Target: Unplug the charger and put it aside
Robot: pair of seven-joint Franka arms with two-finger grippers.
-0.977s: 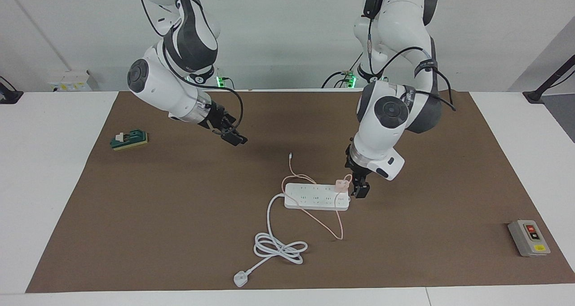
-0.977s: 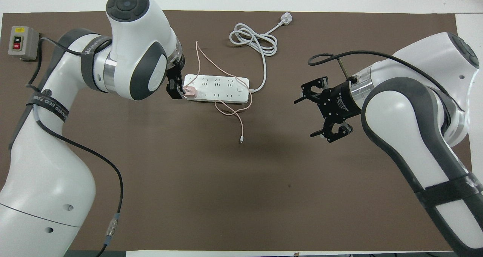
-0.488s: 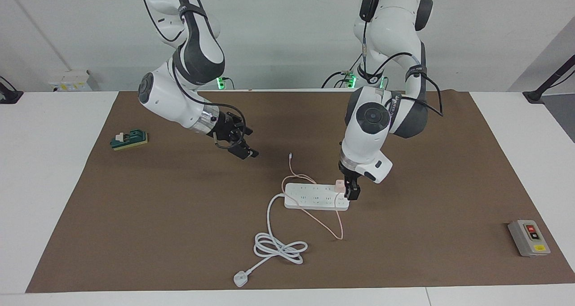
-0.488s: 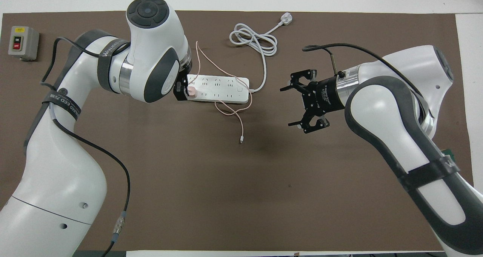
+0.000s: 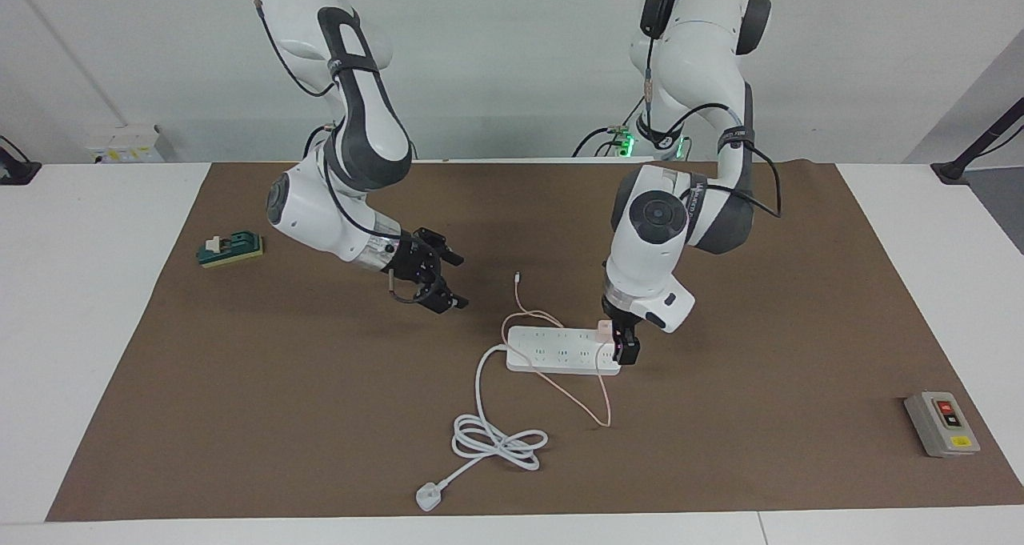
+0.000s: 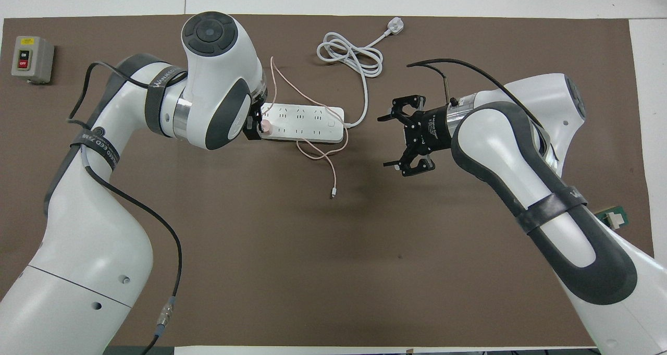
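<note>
Over the last second your left gripper has come down further toward the charger at the end of the power strip, so you are now nearly set for the grasp. Its jaws stand wide just above and beside the pink cube, not yet around it; nothing is held yet. The charger is still plugged into the strip's last socket at the left arm's end, with the gripper at about four o'clock from it in the facing view and its thin pink cable looping over the strip toward six o'clock. Your right gripper has meanwhile swung closer, now hanging open over bare mat at about ten o'clock from the strip, well apart from it. I judge it is coming to steady the strip.
</note>
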